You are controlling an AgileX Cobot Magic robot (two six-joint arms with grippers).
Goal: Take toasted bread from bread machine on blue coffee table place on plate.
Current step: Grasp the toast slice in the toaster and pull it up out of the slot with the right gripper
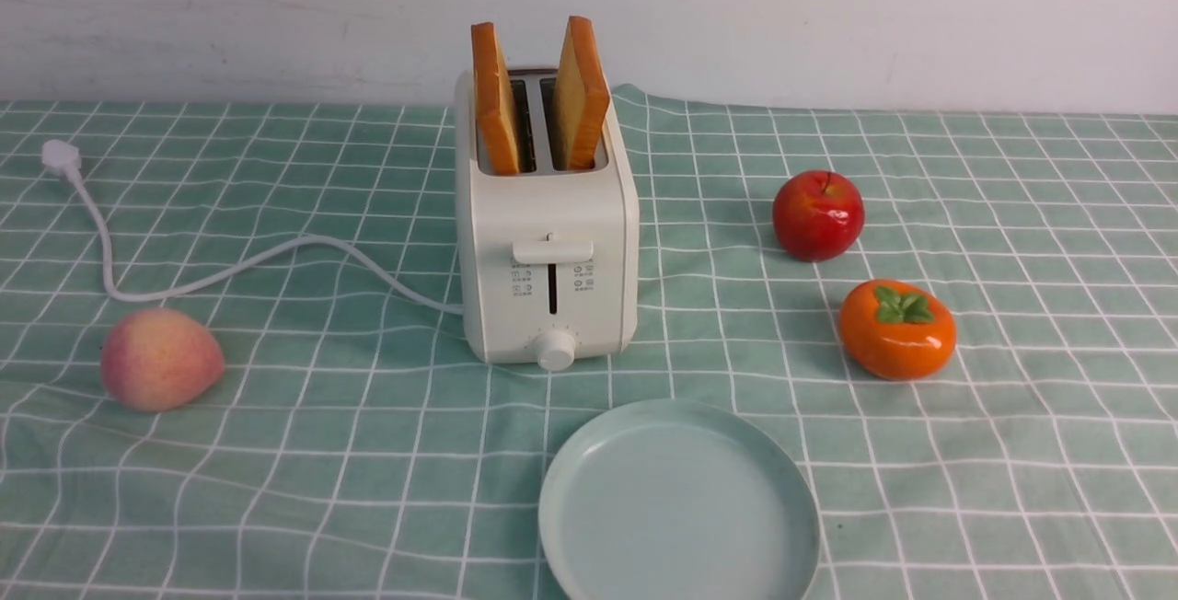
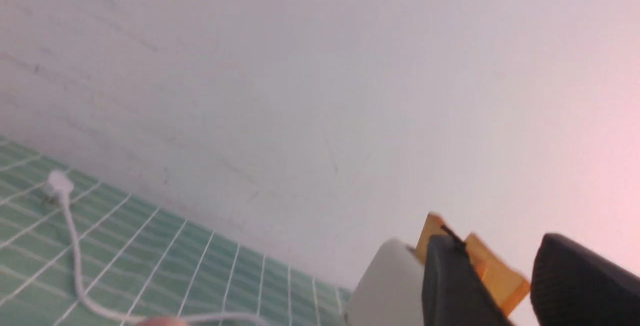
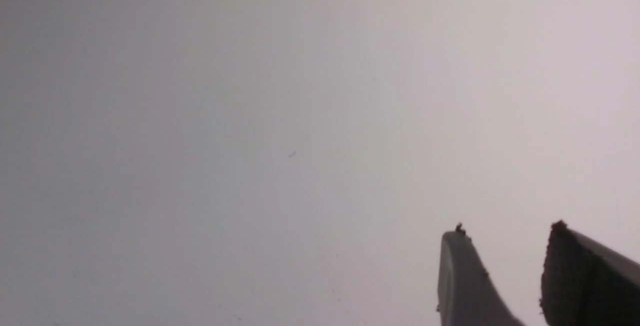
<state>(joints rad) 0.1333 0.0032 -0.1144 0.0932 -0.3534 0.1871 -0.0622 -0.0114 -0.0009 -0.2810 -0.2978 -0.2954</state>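
Left claw (image 2: 497,246): I am holding its two dark fingers (image 2: 450,281) apart with nothing between them; it is pointing past the top of the toaster (image 1: 548,259) toward the wall (image 2: 320,66).
Right claw (image 3: 507,238): I am holding it apart too, gripping nothing, and it is facing bare wall.
Toast: the left slice (image 1: 495,98) and the right slice (image 1: 580,89) are standing in the toaster's two slots, sticking up and leaning away from each other.
Toaster: it is standing mid-table (image 1: 276,453), lever and knob facing me.
Plate (image 1: 589,453): it is lying in front of the toaster, slightly to my right.
Cord (image 1: 230,273): it is trailing left to its plug (image 1: 60,158).
Fruit: a peach (image 1: 161,359) is sitting on my left, an apple (image 1: 818,215) and a persimmon (image 1: 897,328) on my right.
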